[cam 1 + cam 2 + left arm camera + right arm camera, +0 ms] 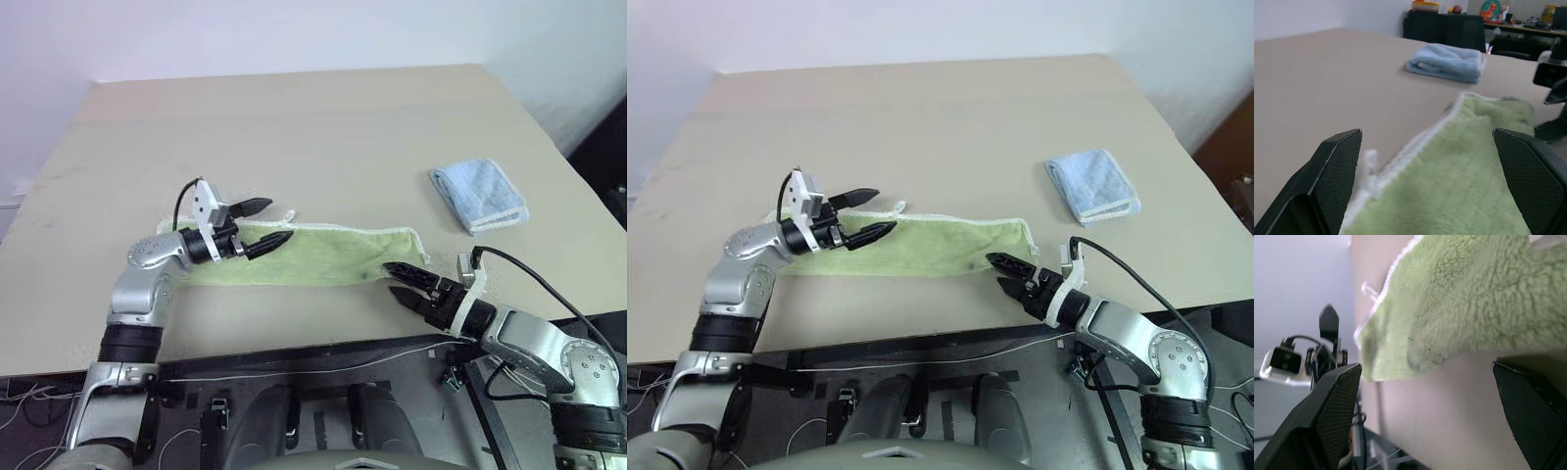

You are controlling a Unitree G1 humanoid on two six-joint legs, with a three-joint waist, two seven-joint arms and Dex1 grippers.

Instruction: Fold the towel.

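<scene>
My right fingers (404,279) stand apart, hovering just off the right end of the one light-green towel (313,257), which lies flat in a long strip on the table (294,137). My left fingers (266,223) are spread too, poised over its left end, near the small white loop (1370,161). Farther beyond my right fingers rests one folded light-blue cloth (478,194).

L tool (265,224), R tool (403,279) agape
</scene>
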